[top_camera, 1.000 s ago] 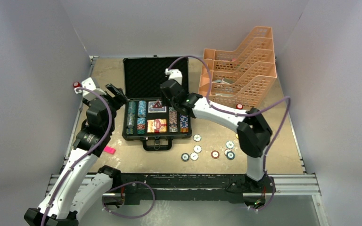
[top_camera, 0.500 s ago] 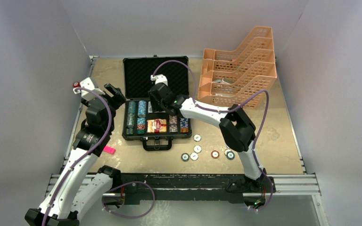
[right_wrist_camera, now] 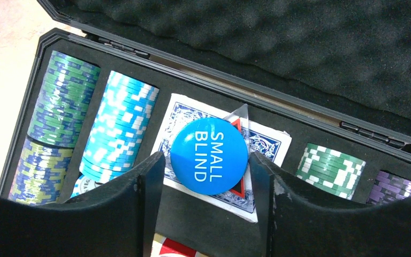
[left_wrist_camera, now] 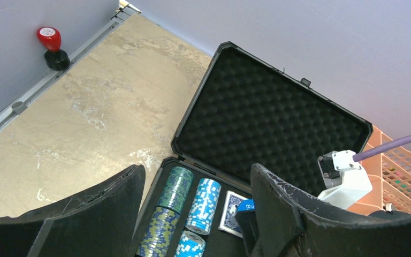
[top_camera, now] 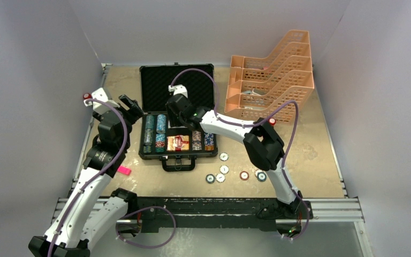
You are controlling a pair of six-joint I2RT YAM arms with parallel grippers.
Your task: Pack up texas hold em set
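Observation:
The black briefcase (top_camera: 177, 75) lies open, with its foam lid (left_wrist_camera: 267, 123) laid back. Its tray holds rows of green, blue and purple chips (right_wrist_camera: 119, 126), a blue-backed card deck (right_wrist_camera: 262, 142) and a red deck (top_camera: 178, 142). My right gripper (top_camera: 177, 119) hangs over the blue deck. Its jaws (right_wrist_camera: 207, 158) are open, close on either side of a blue "SMALL BLIND" button (right_wrist_camera: 210, 155) that lies on that deck. My left gripper (top_camera: 131, 110) is open and empty just left of the case, and also shows in the left wrist view (left_wrist_camera: 195, 170). Several loose chips and buttons (top_camera: 224, 169) lie on the table in front of the case.
A peach lattice tray rack (top_camera: 270, 80) stands at the back right, close to the case's lid. A pink marker (top_camera: 123, 171) lies near the left arm. The case handle (top_camera: 179, 163) points toward the near edge. A red-topped knob (left_wrist_camera: 50, 40) stands at the left rail.

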